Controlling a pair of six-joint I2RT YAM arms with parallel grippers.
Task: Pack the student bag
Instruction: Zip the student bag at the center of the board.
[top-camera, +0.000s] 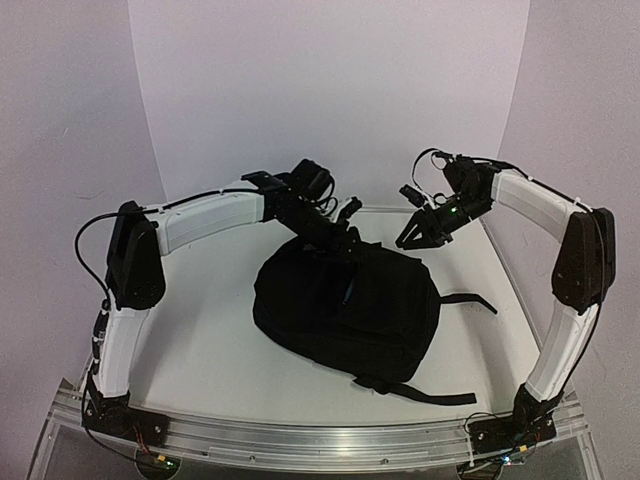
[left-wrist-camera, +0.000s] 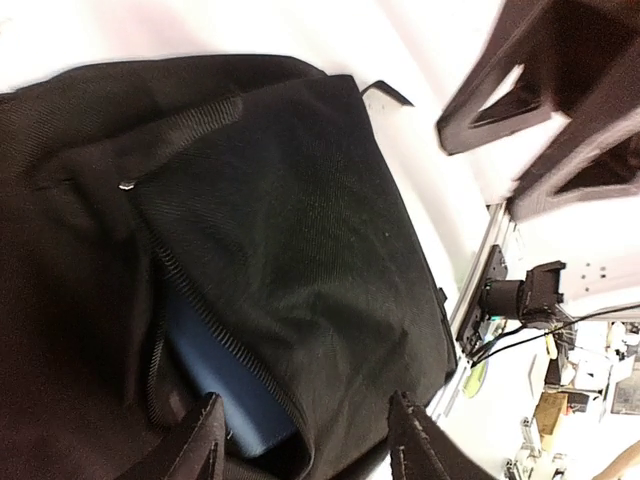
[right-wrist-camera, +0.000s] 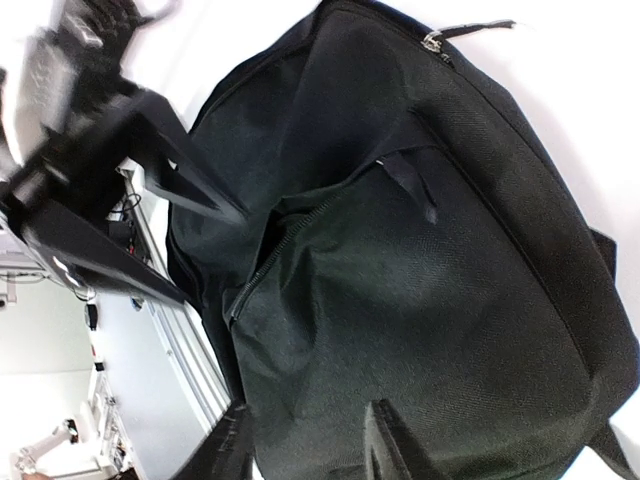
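The student bag (top-camera: 345, 305) is a large black backpack lying flat in the middle of the table. In the left wrist view its zipper (left-wrist-camera: 200, 315) gapes open and a blue book (left-wrist-camera: 215, 370) shows inside. My left gripper (top-camera: 345, 228) is open and empty, hovering over the bag's far edge above that opening (left-wrist-camera: 305, 445). My right gripper (top-camera: 408, 238) is open and empty, just above the bag's far right corner. In the right wrist view it (right-wrist-camera: 305, 450) hangs over the bag's front panel (right-wrist-camera: 430, 270).
Two black straps trail from the bag, one to the right (top-camera: 470, 300) and one along the near side (top-camera: 430, 392). A metal rail (top-camera: 320, 440) runs along the table's near edge. White walls close in the back and both sides.
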